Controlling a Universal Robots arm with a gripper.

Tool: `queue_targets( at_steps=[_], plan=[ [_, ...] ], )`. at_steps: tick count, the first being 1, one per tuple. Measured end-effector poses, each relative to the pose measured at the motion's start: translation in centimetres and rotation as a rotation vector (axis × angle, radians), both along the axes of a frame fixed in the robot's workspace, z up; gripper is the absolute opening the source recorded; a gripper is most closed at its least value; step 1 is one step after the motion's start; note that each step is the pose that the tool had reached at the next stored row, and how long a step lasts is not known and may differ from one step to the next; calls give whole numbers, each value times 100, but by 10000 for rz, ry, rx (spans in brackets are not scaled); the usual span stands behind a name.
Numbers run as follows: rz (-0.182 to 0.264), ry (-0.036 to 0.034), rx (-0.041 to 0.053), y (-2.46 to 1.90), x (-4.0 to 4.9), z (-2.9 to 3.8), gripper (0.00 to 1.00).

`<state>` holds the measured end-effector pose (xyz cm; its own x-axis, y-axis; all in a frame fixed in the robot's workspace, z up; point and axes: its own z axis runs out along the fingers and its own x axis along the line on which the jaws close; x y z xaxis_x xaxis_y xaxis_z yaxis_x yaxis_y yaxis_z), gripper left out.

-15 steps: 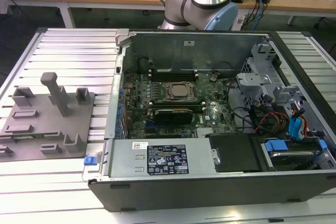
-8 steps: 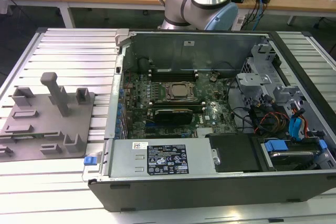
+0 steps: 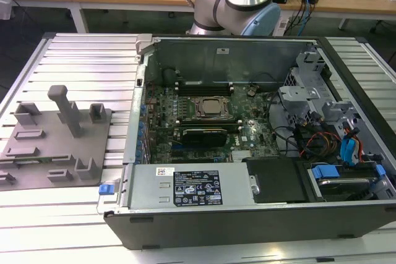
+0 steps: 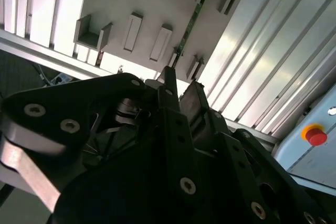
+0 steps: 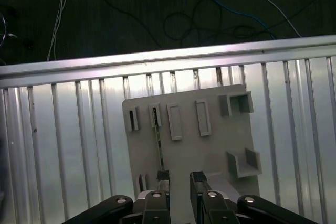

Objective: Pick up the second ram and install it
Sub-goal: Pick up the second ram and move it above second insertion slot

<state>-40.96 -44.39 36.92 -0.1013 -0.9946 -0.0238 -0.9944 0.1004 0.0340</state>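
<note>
1. the gripper (image 5: 179, 178) hangs over the plate, jaws narrowly apart, holding nothing.
2. just ahead, the second ram (image 5: 158, 141) stands on edge in the grey fixture plate (image 5: 210, 150), among raised pockets (image 5: 236, 103).
3. open ribbed table (image 5: 63, 145) on both sides; beyond its edge, floor cables (image 5: 210, 19).

Even overhead light, white glare streaking the ribbed aluminium table slats (image 4: 42, 9), dim dark floor (image 5: 131, 9) beyond, black metal gripper (image 4: 181, 85) in shadow
</note>
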Motion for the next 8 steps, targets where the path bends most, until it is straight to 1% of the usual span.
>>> queue_targets(
  at_steps=[2,8],
  plan=[
    [0,-1,0,0,0,-42,30],
    [0,0,0,0,0,-105,30]
  ],
)
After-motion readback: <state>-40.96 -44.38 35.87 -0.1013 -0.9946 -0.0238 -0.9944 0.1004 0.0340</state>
